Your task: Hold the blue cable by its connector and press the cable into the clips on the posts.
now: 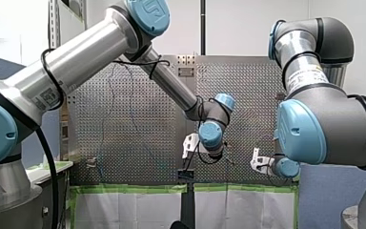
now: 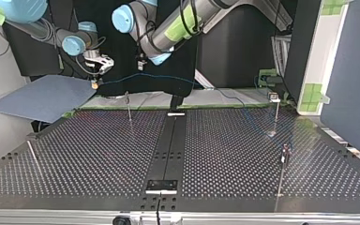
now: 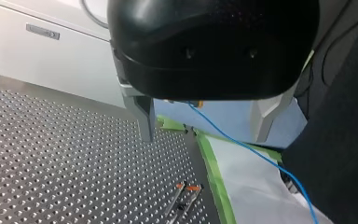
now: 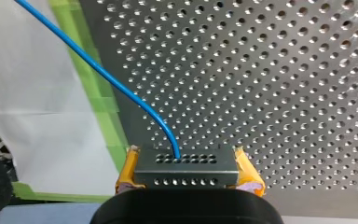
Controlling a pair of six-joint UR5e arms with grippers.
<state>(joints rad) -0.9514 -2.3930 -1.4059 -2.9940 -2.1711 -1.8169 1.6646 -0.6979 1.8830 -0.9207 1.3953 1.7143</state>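
The cable (image 4: 121, 88) leaves the connector (image 4: 186, 177), which the right gripper (image 4: 184, 158) pinches between its yellow pads. In the top view the connector hangs at upper left, above the table's far edge. From there the cable runs level toward the middle, then slants down to the right. It is too faint there for you to tell whether it sits in any clip.

The left gripper (image 3: 204, 137) is spread wide and holds nothing, and the cable shows in the gap between its fingers.

I judge you are at the routing step, with the connector held and the cable in the air. Next, lower the line onto the nearest of the posts (image 2: 129, 107), keep it taut, and press it in.

The perforated table (image 2: 98, 154) is edged with green tape (image 4: 98, 107) and a white sheet (image 4: 32, 84). A blue board (image 2: 42, 96) lies at the top view's upper left.
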